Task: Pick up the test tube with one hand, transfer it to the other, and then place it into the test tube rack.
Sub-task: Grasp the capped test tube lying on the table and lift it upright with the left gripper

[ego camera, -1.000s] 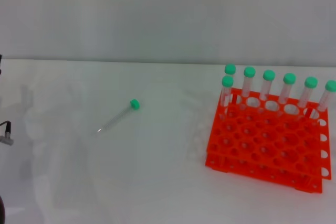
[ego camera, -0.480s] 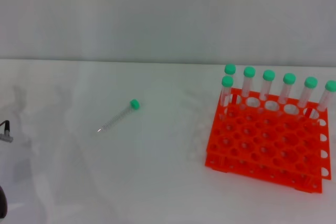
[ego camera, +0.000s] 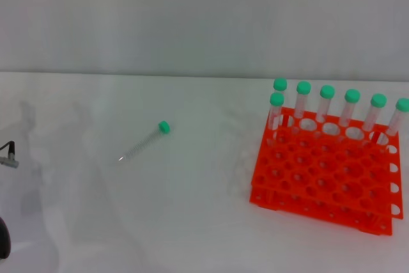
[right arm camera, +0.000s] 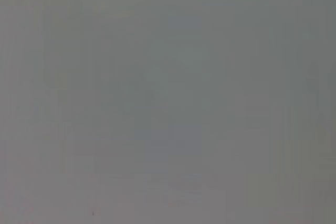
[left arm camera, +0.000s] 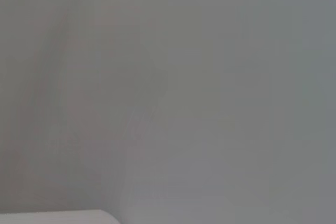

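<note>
A slim clear test tube with a green cap lies flat on the white table, left of centre in the head view, cap toward the rack. The bright orange test tube rack stands at the right with several green-capped tubes upright along its far row. Only a small dark part of the left arm and a cable end show at the far left edge. Neither gripper shows in any view. Both wrist views show plain grey, with a white rounded edge at the bottom left of the left one.
The white table runs back to a pale wall. The rack's front rows of holes hold nothing.
The dark arm part and cable end at the left edge have shifted slightly. The test tube and rack have not moved.
</note>
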{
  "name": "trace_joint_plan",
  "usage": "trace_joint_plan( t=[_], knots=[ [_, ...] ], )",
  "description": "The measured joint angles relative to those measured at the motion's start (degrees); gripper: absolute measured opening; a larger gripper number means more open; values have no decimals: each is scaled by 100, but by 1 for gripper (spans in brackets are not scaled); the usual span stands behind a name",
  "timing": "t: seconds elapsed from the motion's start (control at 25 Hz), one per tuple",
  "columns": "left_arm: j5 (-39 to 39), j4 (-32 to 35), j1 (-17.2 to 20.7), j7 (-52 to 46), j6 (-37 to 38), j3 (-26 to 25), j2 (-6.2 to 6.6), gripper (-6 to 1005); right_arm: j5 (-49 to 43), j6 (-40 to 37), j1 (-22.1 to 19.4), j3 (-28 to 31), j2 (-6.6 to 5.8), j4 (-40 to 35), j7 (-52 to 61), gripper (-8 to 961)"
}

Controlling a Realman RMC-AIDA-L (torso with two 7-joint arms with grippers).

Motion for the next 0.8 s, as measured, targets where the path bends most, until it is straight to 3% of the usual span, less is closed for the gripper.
trace_joint_plan(
  t=[0.8],
  knots=[
    [292,-33,-3,8,44,38,-16,849,-45,7,-24,-36,111,8,2,840]
  ],
)
